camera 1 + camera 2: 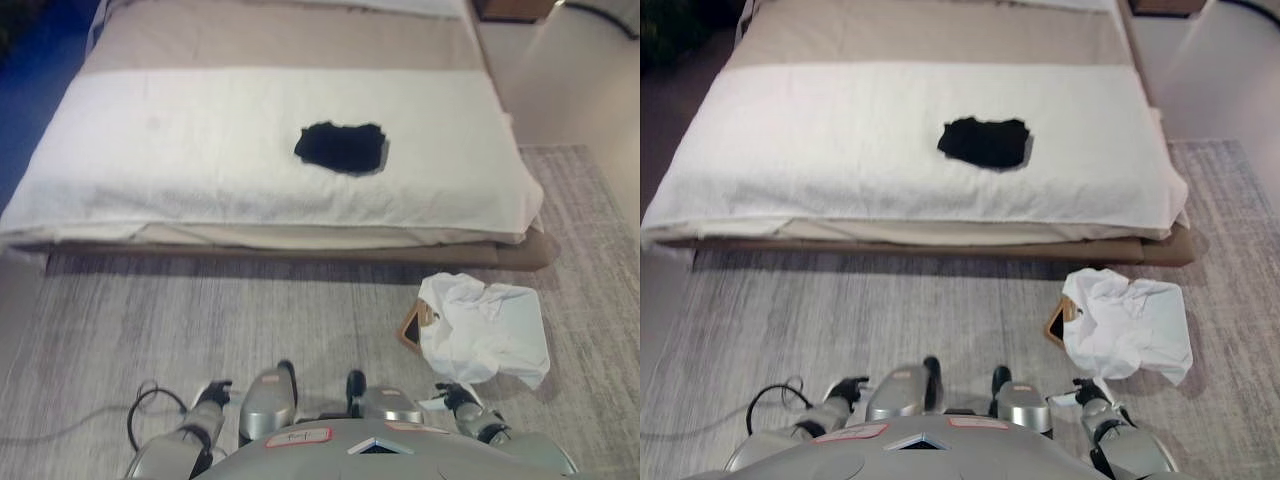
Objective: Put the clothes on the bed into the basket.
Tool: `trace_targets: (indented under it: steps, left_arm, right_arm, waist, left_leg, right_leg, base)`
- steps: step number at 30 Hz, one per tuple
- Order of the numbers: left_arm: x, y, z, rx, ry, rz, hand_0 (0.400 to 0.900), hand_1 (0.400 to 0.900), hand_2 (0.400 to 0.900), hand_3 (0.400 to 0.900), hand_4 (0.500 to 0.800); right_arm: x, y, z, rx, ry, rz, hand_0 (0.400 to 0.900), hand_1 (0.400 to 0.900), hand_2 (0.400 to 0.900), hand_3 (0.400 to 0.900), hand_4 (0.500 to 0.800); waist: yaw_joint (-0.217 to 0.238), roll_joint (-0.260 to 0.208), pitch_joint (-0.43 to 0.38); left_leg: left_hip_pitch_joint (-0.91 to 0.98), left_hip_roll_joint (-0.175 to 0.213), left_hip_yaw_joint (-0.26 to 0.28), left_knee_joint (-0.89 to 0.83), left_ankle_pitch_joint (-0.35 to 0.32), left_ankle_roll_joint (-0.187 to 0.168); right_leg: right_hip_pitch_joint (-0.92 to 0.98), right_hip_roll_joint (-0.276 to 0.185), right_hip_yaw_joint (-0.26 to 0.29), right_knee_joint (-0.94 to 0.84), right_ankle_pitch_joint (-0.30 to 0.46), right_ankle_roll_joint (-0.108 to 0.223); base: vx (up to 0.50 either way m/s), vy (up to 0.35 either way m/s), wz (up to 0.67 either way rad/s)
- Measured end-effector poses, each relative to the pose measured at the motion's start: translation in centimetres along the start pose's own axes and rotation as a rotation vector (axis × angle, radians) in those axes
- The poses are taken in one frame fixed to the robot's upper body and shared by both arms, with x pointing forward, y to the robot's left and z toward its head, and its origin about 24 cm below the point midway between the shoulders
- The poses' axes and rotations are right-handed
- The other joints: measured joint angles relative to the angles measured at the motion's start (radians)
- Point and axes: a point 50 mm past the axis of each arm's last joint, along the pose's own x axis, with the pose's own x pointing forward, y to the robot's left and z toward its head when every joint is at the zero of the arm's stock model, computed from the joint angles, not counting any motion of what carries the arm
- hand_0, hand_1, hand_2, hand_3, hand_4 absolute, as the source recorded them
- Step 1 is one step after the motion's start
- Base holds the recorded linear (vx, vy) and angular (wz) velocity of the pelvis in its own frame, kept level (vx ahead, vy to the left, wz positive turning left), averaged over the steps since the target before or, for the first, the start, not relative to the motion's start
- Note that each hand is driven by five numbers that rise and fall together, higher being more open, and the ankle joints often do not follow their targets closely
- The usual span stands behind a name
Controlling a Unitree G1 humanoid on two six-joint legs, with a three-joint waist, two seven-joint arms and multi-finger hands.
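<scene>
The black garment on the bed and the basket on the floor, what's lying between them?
Only white bedspread, the bed's front edge, then bare grey rug separate the black garment from the basket, shown in both views.

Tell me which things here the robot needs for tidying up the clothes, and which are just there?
For the job:
black garment lying on the bed
basket on the floor, mostly covered by white cloth

Just there:
grey rug
</scene>
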Motion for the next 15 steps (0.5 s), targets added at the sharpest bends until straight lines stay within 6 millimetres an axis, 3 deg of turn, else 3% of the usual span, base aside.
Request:
trace_targets:
  steps: [4, 6, 8, 10, 11, 13, 15]
  left_arm:
    - [-0.1, -0.8, -0.6, -0.013, 0.025, -0.02, 0.9, 0.9, 0.9, 0.9, 0.8]
    - [-0.2, -1.2, -1.2, -0.015, 0.051, -0.03, 0.9, 0.9, 0.9, 0.9, 0.8]
    - [-0.4, -1.9, -2.2, -0.026, 0.079, -0.045, 0.9, 0.9, 0.9, 0.9, 0.8]
    - [-0.7, -3.0, -3.5, -0.07, 0.126, -0.07, 0.9, 0.9, 0.9, 0.9, 0.8]
    - [-0.8, -3.2, -3.7, -0.09, 0.136, -0.072, 0.9, 0.9, 0.9, 0.9, 0.8]
    - [-0.6, -2.4, -3.5, -0.103, 0.118, -0.052, 0.9, 0.9, 0.9, 0.9, 0.8]
    - [-0.4, -0.8, -3.3, -0.096, 0.102, -0.015, 0.9, 0.9, 0.9, 0.9, 0.8]
  right_arm:
    - [0.1, -1.1, 0.0, -0.006, 0.001, -0.027, 0.9, 0.9, 0.9, 0.9, 0.8]
    - [0.1, -1.2, -0.1, -0.006, 0.003, -0.028, 0.9, 0.9, 0.9, 0.9, 0.8]
    - [0.1, -1.2, -0.1, -0.007, 0.005, -0.027, 0.9, 0.9, 0.9, 0.9, 0.8]
    - [0.1, -1.1, -0.5, -0.009, 0.012, -0.027, 0.9, 0.9, 0.9, 0.9, 0.8]
    - [0.1, -0.8, -0.7, -0.011, 0.02, -0.016, 0.9, 0.9, 0.9, 0.9, 0.8]
    - [-0.1, 1.0, -0.7, -0.003, 0.025, 0.029, 0.9, 0.9, 0.9, 0.9, 0.8]
    - [-0.4, 2.8, -0.6, 0.005, 0.02, 0.073, 0.9, 0.9, 0.9, 0.9, 0.8]
  waist:
    - [0.028, 0.03, -0.002]
    - [0.045, 0.046, -0.003]
    - [0.056, 0.064, -0.012]
    - [0.065, 0.091, -0.04]
    - [0.079, 0.091, -0.049]
    - [0.079, 0.066, -0.072]
    - [0.078, 0.011, -0.106]
  left_leg:
    - [0.035, 0.01, 0.027, -0.316, 0.017, 0.011]
    - [0.044, 0.025, 0.001, -0.403, 0.017, 0.011]
    - [0.048, 0.046, 0.012, -0.397, 0.014, 0.007]
    - [0.071, 0.054, 0.014, -0.347, -0.001, 0.027]
    - [0.065, 0.044, 0.04, -0.333, 0.004, 0.034]
    - [0.084, 0.02, 0.06, -0.32, -0.012, 0.062]
    - [0.113, -0.036, 0.075, -0.341, -0.022, 0.11]
  right_leg:
    - [0.002, 0.008, 0.021, -0.026, -0.004, -0.009]
    - [0.016, 0.014, 0.059, -0.048, -0.004, -0.009]
    - [0.026, 0.012, 0.084, -0.052, -0.007, -0.005]
    - [0.035, 0.001, 0.114, -0.053, -0.033, 0.041]
    - [0.05, -0.01, 0.119, -0.037, -0.043, 0.071]
    - [-0.011, -0.044, 0.105, 0.238, -0.134, 0.15]
    - [-0.047, -0.085, 0.135, 0.482, -0.158, 0.183]
  base:
    - [0.4, 0.066, -0.41]
    - [0.41, 0.101, -0.33]
    - [0.43, 0.163, -0.32]
    - [0.42, 0.222, -0.09]
    - [0.41, 0.231, -0.1]
    - [0.37, 0.218, -0.03]
    - [0.24, 0.244, 0.19]
